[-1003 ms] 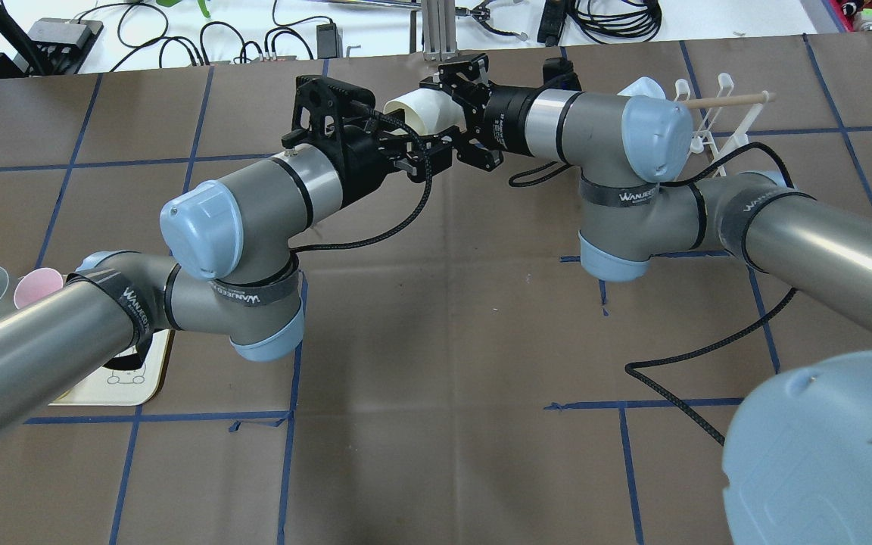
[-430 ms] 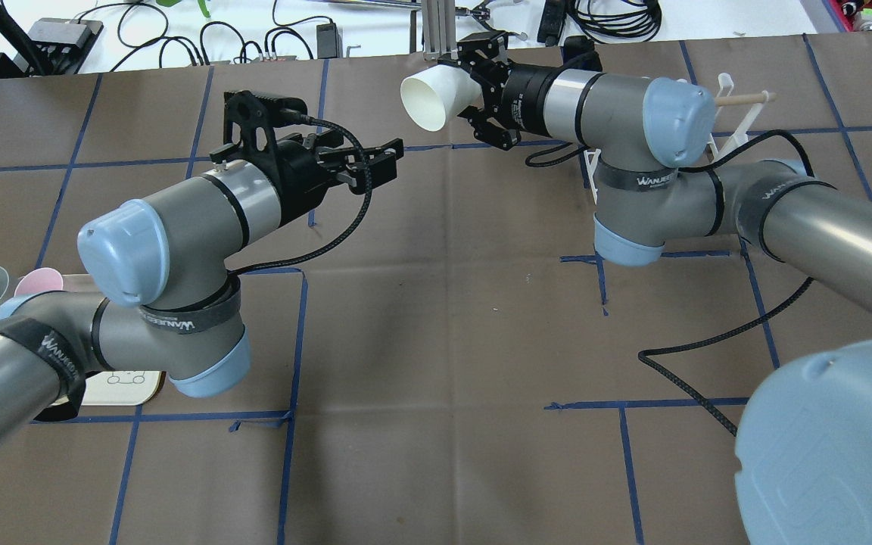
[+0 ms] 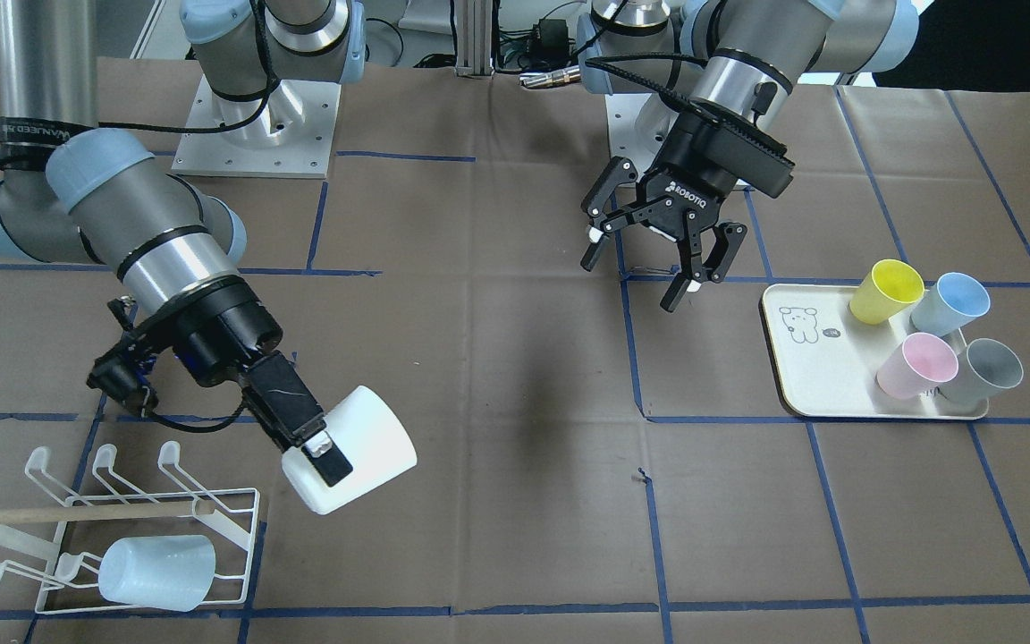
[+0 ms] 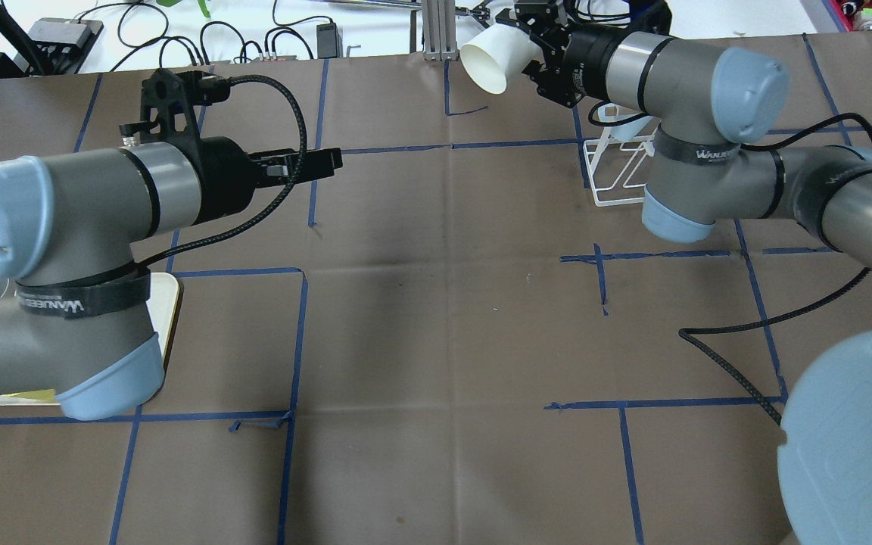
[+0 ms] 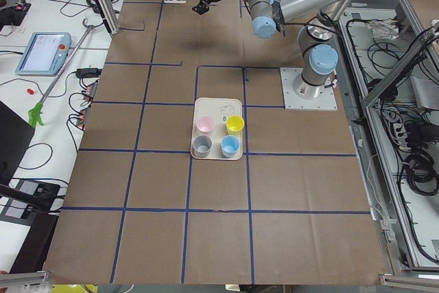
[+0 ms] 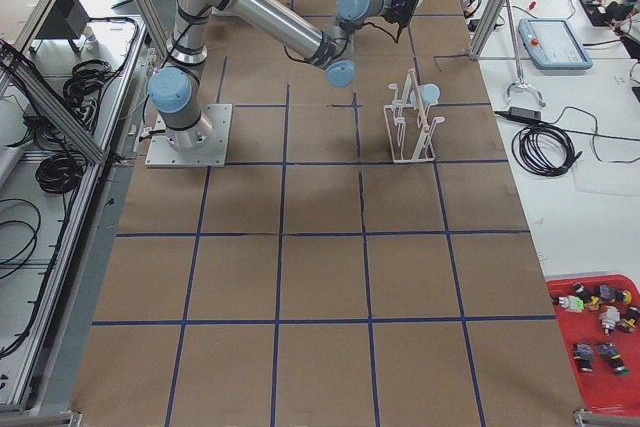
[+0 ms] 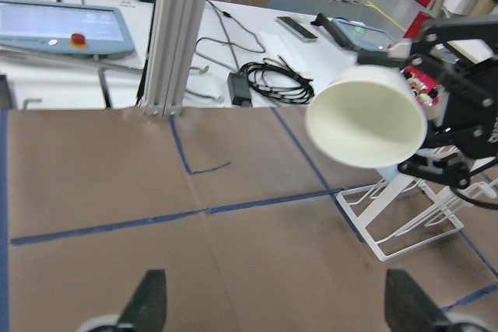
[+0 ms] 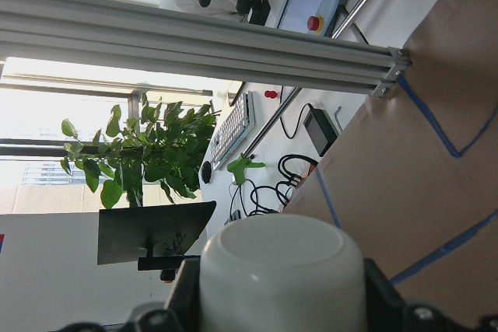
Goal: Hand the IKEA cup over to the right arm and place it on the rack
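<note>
The white IKEA cup (image 4: 490, 57) is held on its side above the table, mouth toward the left arm, with my right gripper (image 4: 533, 44) shut on it near its base. In the front view the cup (image 3: 363, 452) hangs just beside the white wire rack (image 3: 242, 523). The right wrist view shows the cup's base (image 8: 280, 270) between the fingers. My left gripper (image 3: 636, 275) is open and holds nothing, well away from the cup. Its two fingertips (image 7: 148, 305) stand far apart in the left wrist view, which faces the cup (image 7: 366, 114) and rack (image 7: 405, 227).
A pale-blue cup (image 3: 157, 572) lies on the rack under its wooden dowel (image 3: 77, 514). A cream tray (image 3: 814, 380) with a bear drawing carries yellow (image 3: 886, 291), blue (image 3: 949, 304), pink (image 3: 917, 365) and grey (image 3: 980, 371) cups. A loose black cable (image 4: 731, 356) hangs from the right arm.
Both grippers were at the cup; the left one let go and drew back to its own side. The right arm carried the cup farther away, toward the rack.
</note>
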Controlling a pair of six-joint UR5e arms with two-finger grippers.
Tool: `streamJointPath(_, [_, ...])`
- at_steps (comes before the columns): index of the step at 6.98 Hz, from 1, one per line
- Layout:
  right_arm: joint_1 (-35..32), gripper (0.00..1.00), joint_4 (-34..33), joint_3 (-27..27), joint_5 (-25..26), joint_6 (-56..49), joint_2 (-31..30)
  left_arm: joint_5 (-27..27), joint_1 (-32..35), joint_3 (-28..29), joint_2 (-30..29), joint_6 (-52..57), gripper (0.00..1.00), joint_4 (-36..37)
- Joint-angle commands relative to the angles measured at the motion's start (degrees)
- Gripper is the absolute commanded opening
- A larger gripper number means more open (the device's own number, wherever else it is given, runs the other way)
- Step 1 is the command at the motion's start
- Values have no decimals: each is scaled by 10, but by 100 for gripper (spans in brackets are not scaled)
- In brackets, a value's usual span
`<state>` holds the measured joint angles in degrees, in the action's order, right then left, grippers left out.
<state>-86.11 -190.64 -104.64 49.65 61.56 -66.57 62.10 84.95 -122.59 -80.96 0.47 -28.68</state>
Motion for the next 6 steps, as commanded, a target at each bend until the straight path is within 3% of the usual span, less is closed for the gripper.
streamJointPath(1, [40, 21, -3, -6, 45, -149, -8, 94, -3, 105, 10, -5, 99, -241])
streamJointPath(3, [80, 21, -65, -14, 118, -324, -7, 121, -2, 216, -12, -19, 98, -451])
streamJointPath(5, [101, 21, -180, -14, 183, -449, 5, 248, 59, 292, -55, -20, 98, -522])
streamJointPath(6, [107, 21, -229, -16, 210, -488, 20, 286, 88, 332, -80, -21, 99, -548])
